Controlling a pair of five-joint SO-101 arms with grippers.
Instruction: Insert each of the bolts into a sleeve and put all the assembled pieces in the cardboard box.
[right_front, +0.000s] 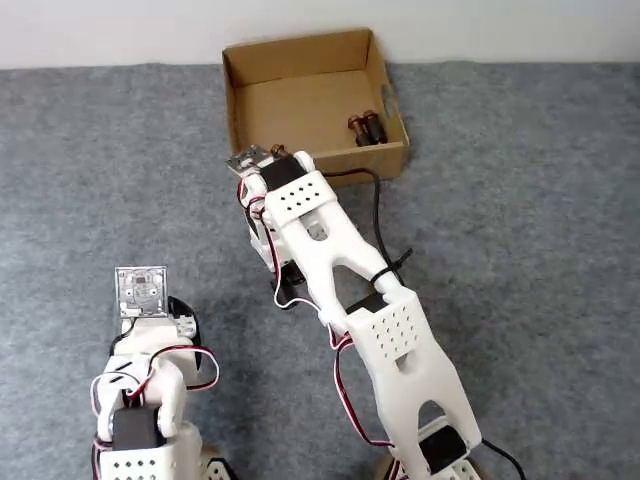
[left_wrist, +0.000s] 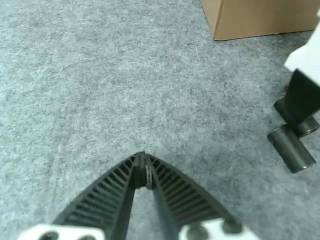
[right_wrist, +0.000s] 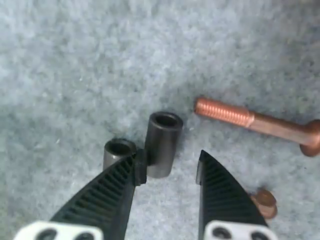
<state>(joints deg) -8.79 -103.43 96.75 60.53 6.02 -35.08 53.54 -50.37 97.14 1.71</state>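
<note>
Left hand (left_wrist: 143, 167): fingers together, nothing in them, low over the grey felt-covered counter (left_wrist: 100, 75) near its own base. Idle.

Right hand (right_wrist: 170, 160): further out, pointing down at the counter just short of the box. Fingers apart.
- Dark cylindrical metal sleeve (right_wrist: 163, 145) sits between them and looks to be lying on its side. It touches one finger (right_wrist: 122, 182), with a gap to the other. Not clamped.
- Second dark sleeve (right_wrist: 119, 151) is just beside the first, on the outer side of that same finger and partly hidden by it.
- Copper-coloured threaded bolt (right_wrist: 250, 121) lies flat just past the sleeves, threaded end toward the first sleeve but apart from it.
- Second copper bolt (right_wrist: 264, 202) pokes out from behind the other finger. I can't tell how it lies.

Farthest: open brown cardboard box (right_front: 305, 50) at the far side of the counter, with two assembled pieces (right_front: 367, 128) lying in one corner and a third near the front left wall.

My read: three done, and two bolt/sleeve pairs are loose. The step in hand is the grasp on the first sleeve.

Next move:
- Close squarely on that sleeve. One finger sits between the two sleeves, so any sideways shift could push the neighbour.
- Grip on the wall and leave the bore open.
- A bolt then goes in thread-first, probably a job for the free left hand.
</note>
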